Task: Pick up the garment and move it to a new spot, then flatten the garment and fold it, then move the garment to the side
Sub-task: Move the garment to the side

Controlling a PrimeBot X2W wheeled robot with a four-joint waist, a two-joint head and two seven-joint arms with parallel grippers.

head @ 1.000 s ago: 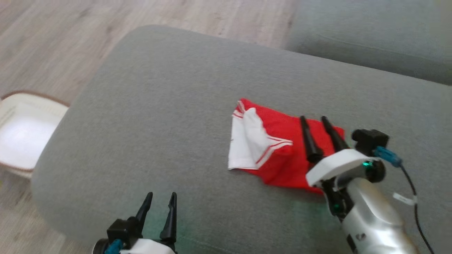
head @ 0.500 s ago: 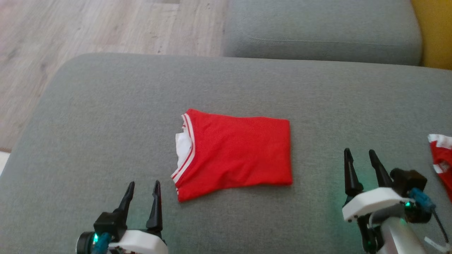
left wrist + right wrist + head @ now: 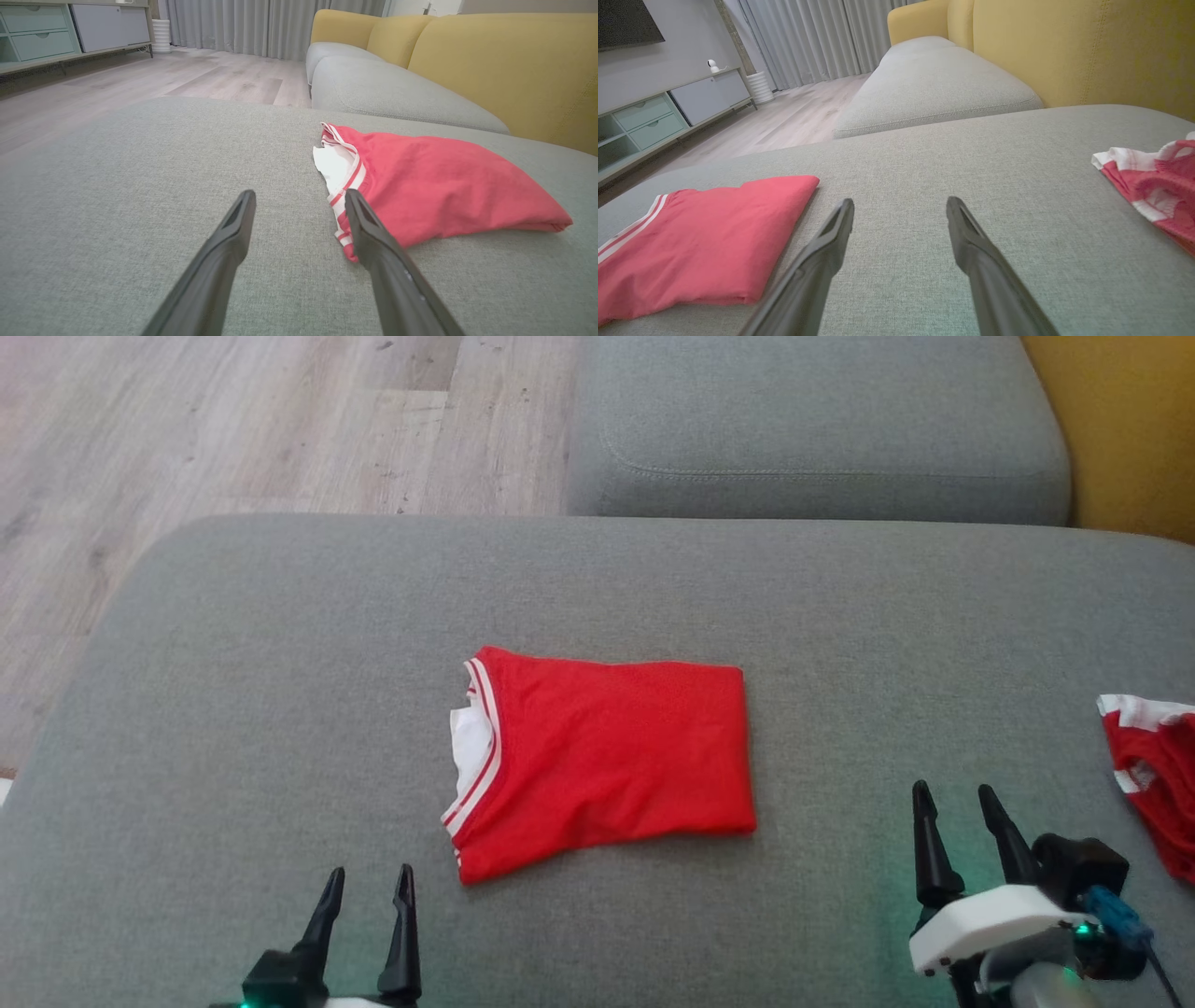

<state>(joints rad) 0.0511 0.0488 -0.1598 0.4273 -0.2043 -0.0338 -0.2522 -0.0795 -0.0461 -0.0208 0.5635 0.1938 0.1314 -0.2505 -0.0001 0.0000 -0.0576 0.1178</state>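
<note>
A red garment (image 3: 607, 756) with white trim lies folded into a flat rectangle in the middle of the grey cushion (image 3: 280, 663). Its collar end points left. My left gripper (image 3: 369, 882) stands open at the lower left, just short of the garment's near left corner, with nothing between its fingers. In the left wrist view the garment (image 3: 444, 186) lies just past the right fingertip of the left gripper (image 3: 299, 193). My right gripper (image 3: 952, 791) stands open at the lower right, apart from the garment. The right wrist view shows the garment (image 3: 705, 238) left of the open right gripper (image 3: 900, 200).
A second red and white garment (image 3: 1153, 775) lies crumpled at the cushion's right edge, also in the right wrist view (image 3: 1153, 186). Another grey seat cushion (image 3: 812, 429) lies beyond, with a yellow sofa back (image 3: 1130, 429) at the right. Wooden floor (image 3: 233, 420) lies to the left.
The head view has swung a long way, so the picture has shifted. My right gripper hung over a red and white garment one second ago; now it stands low, clear of both garments.
</note>
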